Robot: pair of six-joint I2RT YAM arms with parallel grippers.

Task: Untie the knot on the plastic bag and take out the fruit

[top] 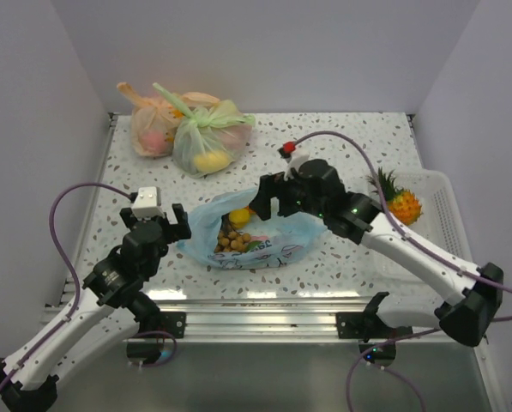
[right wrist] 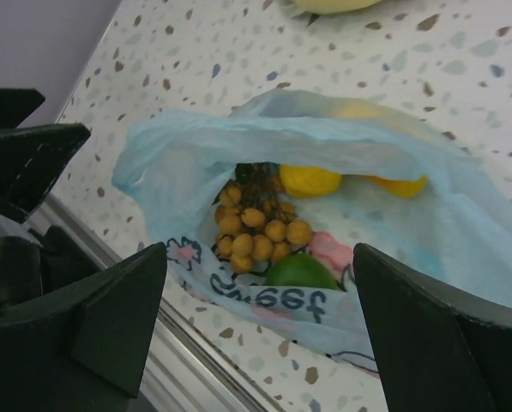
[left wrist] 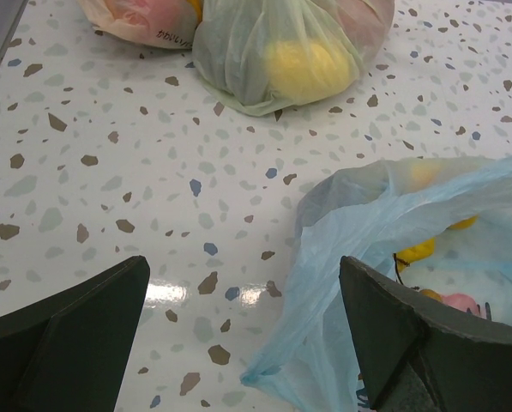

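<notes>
The light blue plastic bag (top: pixel 254 236) lies on its side mid-table with its mouth gaping, and no knot shows on it. Inside it I see fruit: a bunch of tan berries (right wrist: pixel 256 227), a yellow piece (right wrist: pixel 310 180), an orange piece (right wrist: pixel 401 184) and a green one (right wrist: pixel 300 272). The pineapple (top: pixel 400 203) lies apart in the white tray. My right gripper (right wrist: pixel 260 326) hangs open above the bag's mouth, holding nothing. At the bag's left end my left gripper (left wrist: pixel 243 343) stands open, and a corner of the bag (left wrist: pixel 384 232) reaches in beside its right finger.
A knotted green bag (top: pixel 206 137) and an orange bag (top: pixel 153 127), both with fruit inside, sit at the back left. The white tray (top: pixel 440 193) stands at the right edge. A metal rail (top: pixel 256 302) runs along the near edge, and walls close in the table.
</notes>
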